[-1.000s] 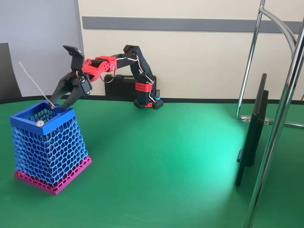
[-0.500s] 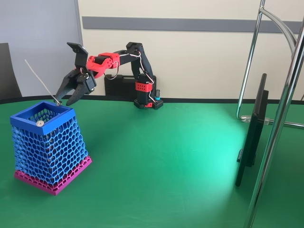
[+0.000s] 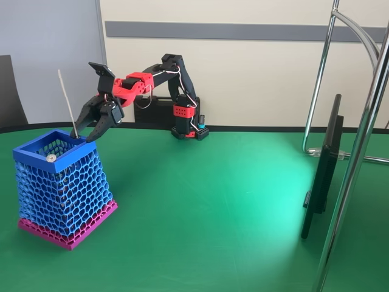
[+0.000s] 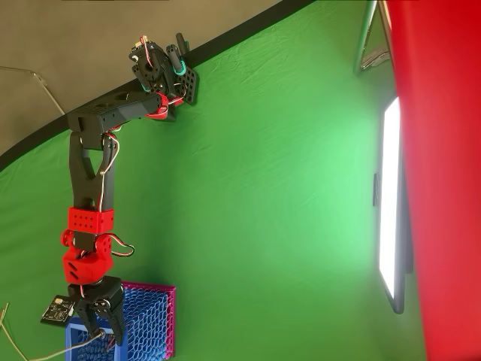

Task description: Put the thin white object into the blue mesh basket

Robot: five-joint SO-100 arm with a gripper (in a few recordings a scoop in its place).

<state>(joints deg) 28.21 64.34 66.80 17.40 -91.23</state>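
Observation:
The blue mesh basket (image 3: 64,185) stands at the left of the green table, with a magenta base and a small silver disc (image 3: 51,157) on its rim. My gripper (image 3: 82,134) hangs just above the basket's back rim, pointing down and to the left. It touches the lower end of the thin white object (image 3: 65,100), which rises almost upright above the basket. In the overhead view the gripper (image 4: 101,335) is over the basket's (image 4: 150,323) right part, and the thin white object (image 4: 60,347) trails off to the left.
A black flat monitor (image 3: 322,170) stands on edge at the right beside chrome stand tubes (image 3: 358,152). Against the wall behind the arm's base (image 3: 188,129) sits a black case (image 3: 152,108). Open green table lies between the basket and the monitor.
The gripper sank slightly and shifted right over the basket's back rim. The white object touching it swung from a strong leftward lean to nearly upright.

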